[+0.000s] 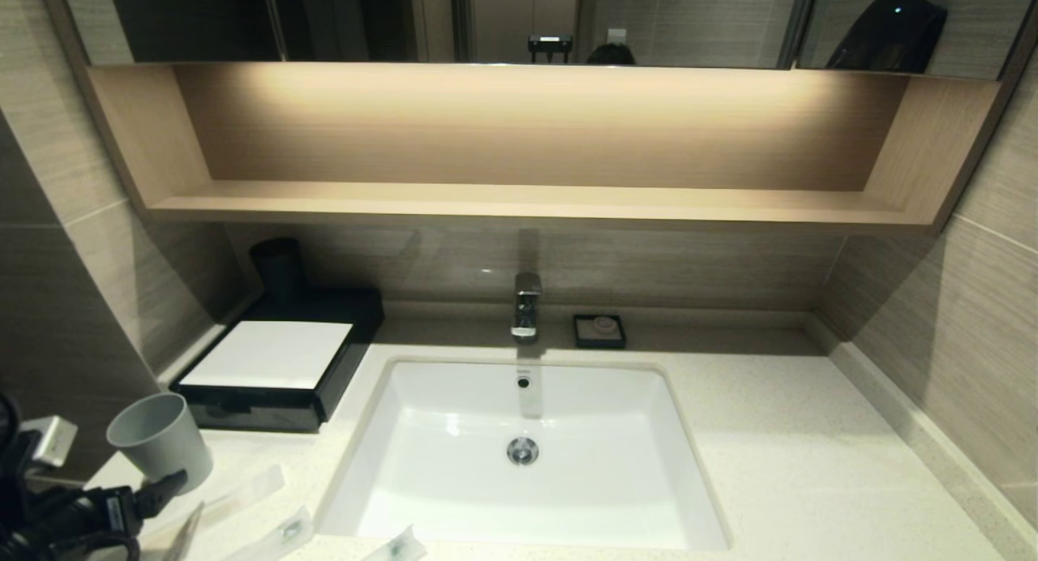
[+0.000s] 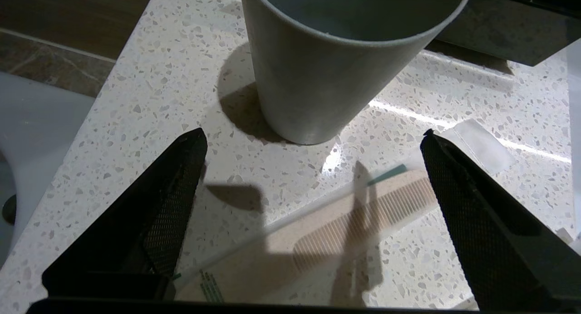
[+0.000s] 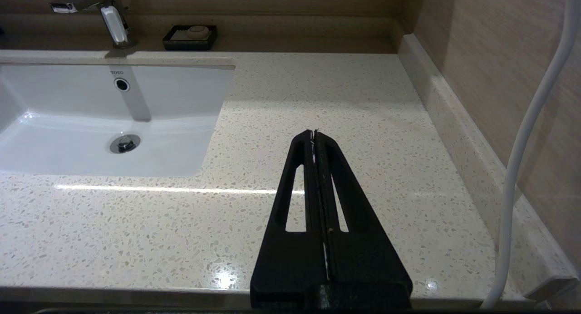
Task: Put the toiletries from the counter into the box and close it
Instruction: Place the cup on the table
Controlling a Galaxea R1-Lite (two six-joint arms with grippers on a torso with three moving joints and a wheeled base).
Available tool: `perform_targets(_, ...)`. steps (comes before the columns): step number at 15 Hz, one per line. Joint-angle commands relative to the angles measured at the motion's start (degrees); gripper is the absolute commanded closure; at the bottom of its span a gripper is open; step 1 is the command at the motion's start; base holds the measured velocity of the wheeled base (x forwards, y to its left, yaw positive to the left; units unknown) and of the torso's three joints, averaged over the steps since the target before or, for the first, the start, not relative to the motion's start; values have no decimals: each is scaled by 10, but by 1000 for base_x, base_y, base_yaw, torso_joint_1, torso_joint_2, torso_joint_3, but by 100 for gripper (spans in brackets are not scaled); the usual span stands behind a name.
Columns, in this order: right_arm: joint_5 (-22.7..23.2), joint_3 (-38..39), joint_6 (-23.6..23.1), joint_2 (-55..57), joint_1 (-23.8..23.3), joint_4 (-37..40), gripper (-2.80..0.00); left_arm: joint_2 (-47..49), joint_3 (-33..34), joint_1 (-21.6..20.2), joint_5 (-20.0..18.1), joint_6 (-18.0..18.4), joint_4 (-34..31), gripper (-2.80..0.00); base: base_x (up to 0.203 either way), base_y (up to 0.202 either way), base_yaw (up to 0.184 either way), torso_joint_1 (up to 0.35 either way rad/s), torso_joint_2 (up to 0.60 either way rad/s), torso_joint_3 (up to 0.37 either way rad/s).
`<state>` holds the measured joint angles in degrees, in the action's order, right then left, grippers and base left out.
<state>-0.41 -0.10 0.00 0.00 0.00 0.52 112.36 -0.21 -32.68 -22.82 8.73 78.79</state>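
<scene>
The black box [image 1: 324, 383] with a white top panel stands at the counter's back left; its drawer is pulled out. Three clear-wrapped packets lie on the cream speckled counter [image 1: 778, 456] near its front left edge: one [image 1: 253, 488] beside the cup, one [image 1: 285, 533] and one [image 1: 397, 546] nearer the basin. My left gripper [image 1: 166, 492] is open and empty, low over the front left corner. In the left wrist view its jaws [image 2: 313, 136] stand wide above a wrapped beige comb [image 2: 345, 223]. My right gripper [image 3: 314, 132] is shut and empty over the counter right of the basin.
A grey cup [image 1: 158, 439] [image 2: 336, 64] stands just beyond the left gripper, before the box. The white basin [image 1: 641, 431], a chrome faucet [image 1: 525, 306], a small black soap dish [image 1: 598, 331] and a dark cup [image 1: 278, 267] behind the box are in view. Walls close in both sides.
</scene>
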Motion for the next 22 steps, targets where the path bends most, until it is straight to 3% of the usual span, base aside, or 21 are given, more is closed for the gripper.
perform_targets(1,0,0,1,0,0,0,0,53,0,2,-1,1,47,-280,0,0,0,0,0,0)
perform_targets(4,0,0,0,0,0,0,0,76,0,4,-2,1,87,-280,0,0,0,0,0,0)
perform_targets(22,0,0,0,0,0,0,0,99,-17,18,-25,-4,89,-280,0,0,0,0,0,0)
